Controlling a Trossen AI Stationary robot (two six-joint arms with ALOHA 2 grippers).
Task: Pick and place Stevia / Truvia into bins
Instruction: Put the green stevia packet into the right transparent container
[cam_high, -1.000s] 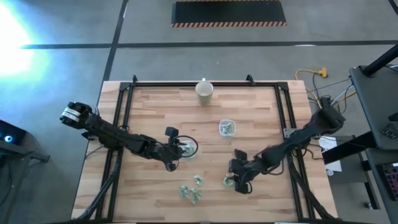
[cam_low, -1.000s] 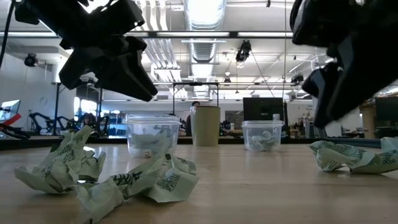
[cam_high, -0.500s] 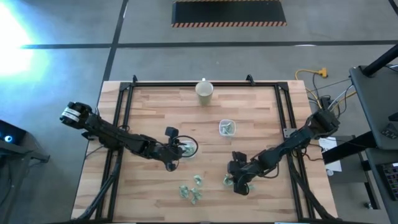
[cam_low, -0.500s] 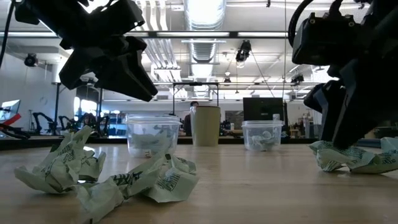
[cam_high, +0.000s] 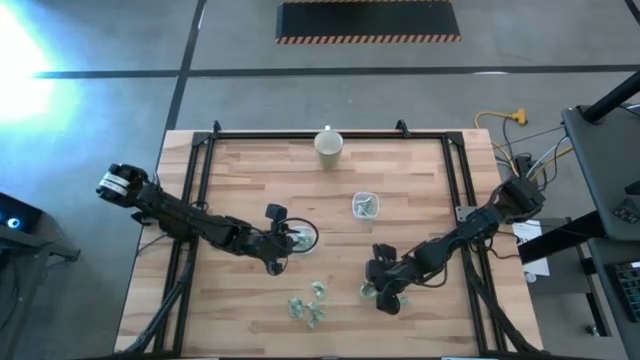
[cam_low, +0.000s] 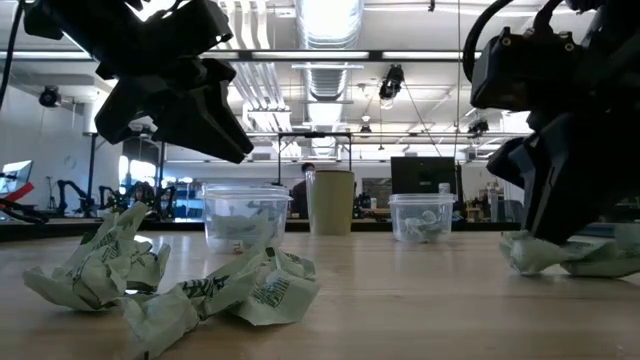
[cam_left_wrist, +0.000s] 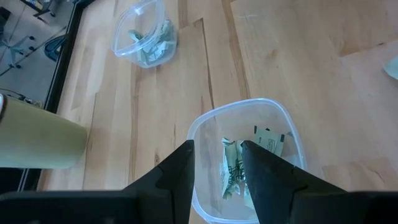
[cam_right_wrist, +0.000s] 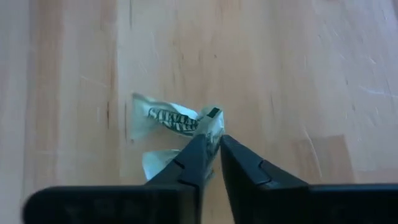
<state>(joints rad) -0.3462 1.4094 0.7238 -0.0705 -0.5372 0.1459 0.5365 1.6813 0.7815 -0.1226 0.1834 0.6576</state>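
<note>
My right gripper (cam_right_wrist: 213, 142) stands at the table's near right, shut on a crumpled pale green and white Stevia packet (cam_right_wrist: 171, 118) that lies on the wood (cam_high: 368, 291). My left gripper (cam_left_wrist: 217, 169) hangs open above the left clear bin (cam_left_wrist: 273, 118), which holds a few packets; nothing is between its fingers. The second bin (cam_high: 365, 205) stands farther back, also with packets in it. Several loose crumpled packets (cam_high: 308, 302) lie near the front edge. My right gripper pinches a raised, crumpled end of the packet (cam_right_wrist: 213, 119) between its two fingertips. The fingers come from above, pointing down. The rest of the packet (cam_low: 540, 255) lies on the table beside the fingers.
A cream round cup (cam_high: 329, 146) stands at the far middle of the table. The black frame rails (cam_high: 200, 160) run along the table's left, right and far sides. Bare wood lies between the two bins and the loose packets (cam_low: 215, 290).
My right gripper has come down onto the packet at the near right and now stands with its fingertips at the table. The left arm has kept still above its bin.
</note>
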